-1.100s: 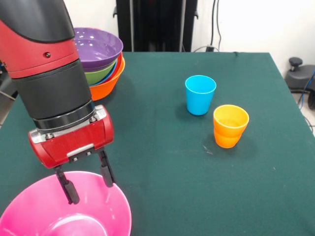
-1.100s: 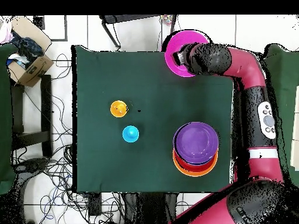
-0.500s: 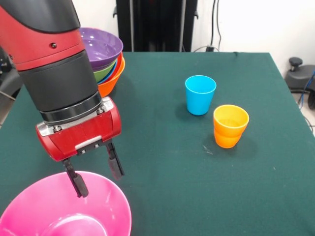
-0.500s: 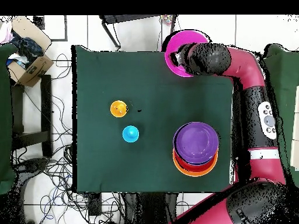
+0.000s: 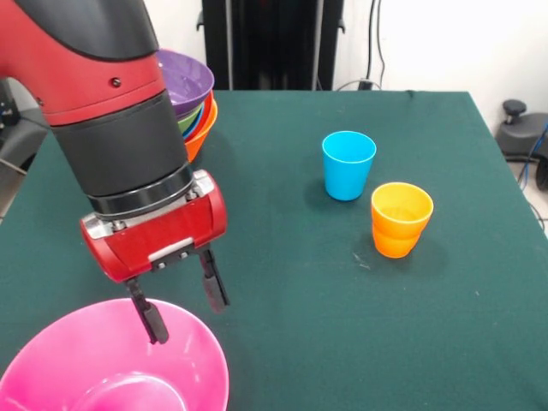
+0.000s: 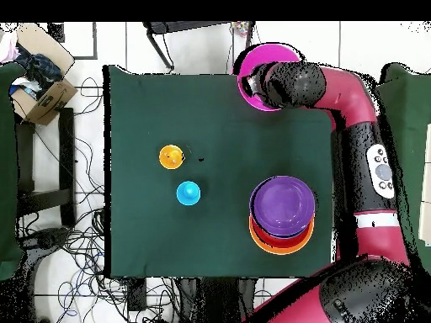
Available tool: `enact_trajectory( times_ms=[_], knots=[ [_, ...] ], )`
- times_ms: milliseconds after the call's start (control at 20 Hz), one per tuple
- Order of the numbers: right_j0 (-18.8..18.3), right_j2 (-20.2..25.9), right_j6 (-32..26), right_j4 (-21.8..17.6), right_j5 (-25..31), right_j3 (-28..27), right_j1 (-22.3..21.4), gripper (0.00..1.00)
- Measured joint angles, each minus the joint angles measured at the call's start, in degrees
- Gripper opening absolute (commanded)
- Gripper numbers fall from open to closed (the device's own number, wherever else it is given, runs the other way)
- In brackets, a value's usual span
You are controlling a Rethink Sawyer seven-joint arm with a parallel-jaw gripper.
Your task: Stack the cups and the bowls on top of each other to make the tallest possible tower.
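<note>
The claw (image 5: 182,300) hangs open and empty astride the pink bowl (image 5: 111,364)'s rim, so I reckon it needs to lower and pinch it.

A green table (image 5: 282,282) stands among floor cables (image 6: 76,244), cardboard box (image 6: 42,92) beside it.
</note>
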Motion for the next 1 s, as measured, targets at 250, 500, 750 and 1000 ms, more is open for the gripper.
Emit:
enact_trajectory(
  times_ms=[250,500,750,1000],
  knots=[
    [0.84,-1.08,0.00,0.00,-0.01,0.03,0.00,1.00],
    [1.62,-2.54,0.00,-0.10,-0.70,0.13,0.00,1.00],
    [1.84,-3.38,0.00,-0.26,-2.11,0.17,0.00,1.00],
    [1.90,-4.66,0.00,-0.53,-3.44,0.18,-0.03,1.00]
  ],
)
